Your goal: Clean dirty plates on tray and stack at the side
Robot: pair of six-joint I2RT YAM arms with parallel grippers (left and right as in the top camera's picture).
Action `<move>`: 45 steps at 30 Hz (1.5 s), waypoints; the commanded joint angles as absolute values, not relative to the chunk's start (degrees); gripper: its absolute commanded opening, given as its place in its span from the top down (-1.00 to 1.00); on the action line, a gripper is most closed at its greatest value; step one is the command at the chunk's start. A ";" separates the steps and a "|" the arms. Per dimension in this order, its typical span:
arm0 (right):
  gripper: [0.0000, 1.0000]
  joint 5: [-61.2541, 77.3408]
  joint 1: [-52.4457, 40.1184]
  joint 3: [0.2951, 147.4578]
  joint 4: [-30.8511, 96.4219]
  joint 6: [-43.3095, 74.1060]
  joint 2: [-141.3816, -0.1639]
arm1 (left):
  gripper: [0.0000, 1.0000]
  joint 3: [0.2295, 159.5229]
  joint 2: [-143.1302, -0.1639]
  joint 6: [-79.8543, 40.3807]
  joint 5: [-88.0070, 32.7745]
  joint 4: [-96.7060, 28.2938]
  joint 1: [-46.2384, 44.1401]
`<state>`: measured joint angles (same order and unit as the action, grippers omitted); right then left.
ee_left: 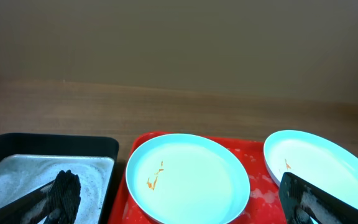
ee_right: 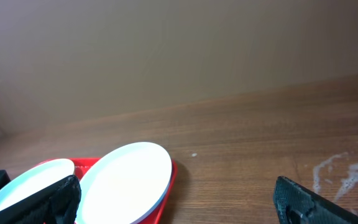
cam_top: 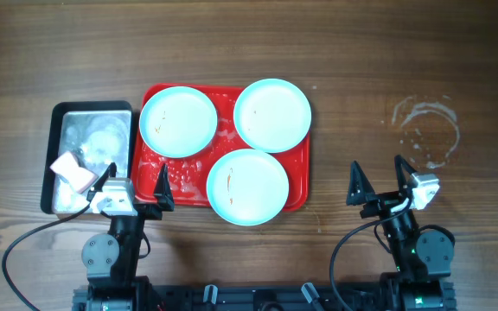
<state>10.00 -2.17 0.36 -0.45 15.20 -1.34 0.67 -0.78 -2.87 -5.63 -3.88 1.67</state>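
Plates (cam_top: 178, 121): 3 flat on red tray (cam_top: 173, 180), worktop centre, smears on all 3, none stacked yet. L fingers (cam_top: 162, 186) spread wide, empty, near pan (cam_top: 59, 117) w/ sponge (cam_top: 73, 171), presumably for wiping. R fingers (cam_top: 355, 183) also apart, empty, probably for stacking.

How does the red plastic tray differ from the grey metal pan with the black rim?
The red plastic tray is larger than the grey metal pan. The tray holds three turquoise plates; the pan holds a pale block. Both are rectangular and lie side by side on the wooden table.
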 commanded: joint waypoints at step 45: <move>-1.00 22.87 -2.42 2.74 -5.69 21.02 -1.43 | -1.00 14.39 -3.51 -6.50 -1.48 -12.25 2.15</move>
<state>17.93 -2.17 0.47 -5.37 20.14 -1.39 7.66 -1.34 -5.21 -2.22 -9.52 1.67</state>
